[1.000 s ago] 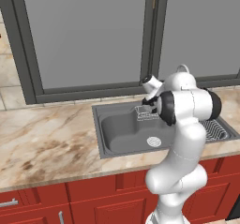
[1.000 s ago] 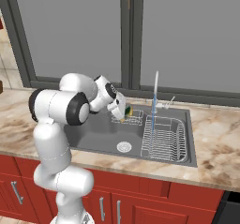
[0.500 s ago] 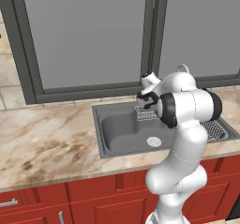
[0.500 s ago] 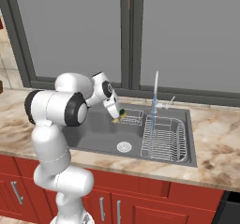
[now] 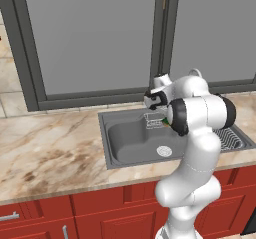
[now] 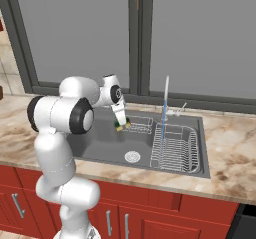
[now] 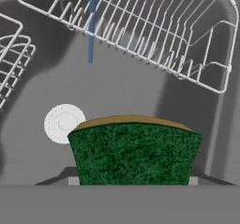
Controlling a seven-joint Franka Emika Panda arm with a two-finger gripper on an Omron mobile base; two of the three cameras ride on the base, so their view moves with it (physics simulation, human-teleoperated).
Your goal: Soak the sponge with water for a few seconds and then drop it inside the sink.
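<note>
Since a second ago, the sponge (image 7: pixel 135 153), pinched in the claw (image 6: pixel 120 124), is carried over the sink (image 6: pixel 95 150) away from the water (image 6: pixel 164 103), soaking not yet begun.

Glossy white rounded arm (image 6: pixel 60 133) segments meet at dark grey joint rings, tapering toward the wrist.

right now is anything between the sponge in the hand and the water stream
Nothing visible stands in the way. The hand holds the sponge above the open basin of the sink, and the water falls at the dish rack side. Between them lies bare basin, with the small wire basket nearby along the back wall.
</note>
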